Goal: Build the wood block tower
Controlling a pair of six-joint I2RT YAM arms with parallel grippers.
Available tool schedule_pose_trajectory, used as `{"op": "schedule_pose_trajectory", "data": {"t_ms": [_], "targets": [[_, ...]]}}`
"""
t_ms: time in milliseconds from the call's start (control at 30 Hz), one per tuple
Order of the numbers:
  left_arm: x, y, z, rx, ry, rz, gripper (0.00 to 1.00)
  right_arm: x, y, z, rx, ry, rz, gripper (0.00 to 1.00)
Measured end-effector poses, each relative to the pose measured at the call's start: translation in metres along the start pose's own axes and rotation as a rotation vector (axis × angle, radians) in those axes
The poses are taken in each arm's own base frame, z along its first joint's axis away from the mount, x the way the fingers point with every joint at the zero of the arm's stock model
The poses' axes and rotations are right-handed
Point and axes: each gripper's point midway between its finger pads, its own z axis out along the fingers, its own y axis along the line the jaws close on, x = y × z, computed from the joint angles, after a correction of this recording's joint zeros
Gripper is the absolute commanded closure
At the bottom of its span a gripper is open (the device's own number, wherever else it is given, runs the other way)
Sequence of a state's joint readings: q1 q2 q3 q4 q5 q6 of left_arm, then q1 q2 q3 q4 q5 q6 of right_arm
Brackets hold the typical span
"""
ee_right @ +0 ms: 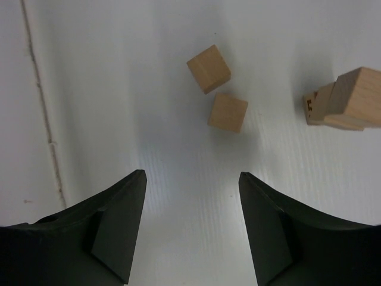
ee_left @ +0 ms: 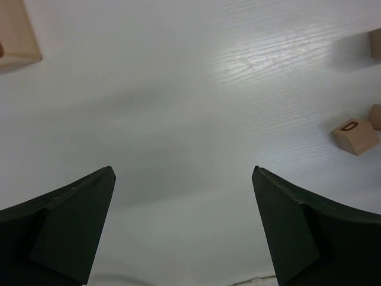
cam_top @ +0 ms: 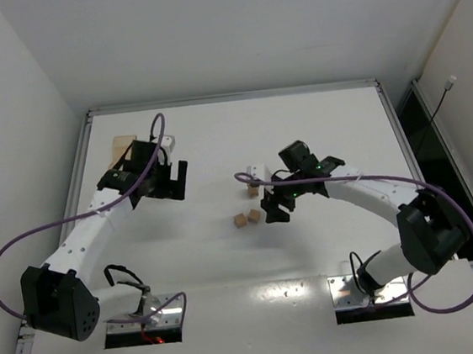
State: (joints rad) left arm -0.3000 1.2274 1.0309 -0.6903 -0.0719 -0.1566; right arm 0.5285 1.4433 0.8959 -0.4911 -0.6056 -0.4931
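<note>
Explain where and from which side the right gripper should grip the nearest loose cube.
Grip the nearer cube by its two side faces toward the fingers, probably from above with the open right gripper. It lies flat; those faces are parallel and free; the other loose cube crowds only its far corner.

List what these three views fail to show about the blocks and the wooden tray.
1. Wooden tray: top view, the left arm covers most of it; left wrist view, the corner cuts it off.
2. Stack of blocks: right wrist view, the edge cuts it; top view, too small to count.
3. One loose block: left wrist view, the right edge shows only its corner.
</note>
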Motion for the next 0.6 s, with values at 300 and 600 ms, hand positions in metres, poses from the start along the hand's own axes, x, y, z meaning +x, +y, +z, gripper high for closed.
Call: {"op": "schedule_pose_trajectory", "data": {"t_ms": [300, 600], "targets": [[0.006, 0.007, 0.004, 0.054, 0.04, -0.019, 0.0, -0.005, 0.0, 0.052, 0.094, 0.095, -0.095, 0.43], [0.004, 0.011, 0.004, 0.077, 0.043, -0.038, 0.0, -0.003, -0.021, 0.074, 0.145, 0.165, -0.045, 0.45]]}}
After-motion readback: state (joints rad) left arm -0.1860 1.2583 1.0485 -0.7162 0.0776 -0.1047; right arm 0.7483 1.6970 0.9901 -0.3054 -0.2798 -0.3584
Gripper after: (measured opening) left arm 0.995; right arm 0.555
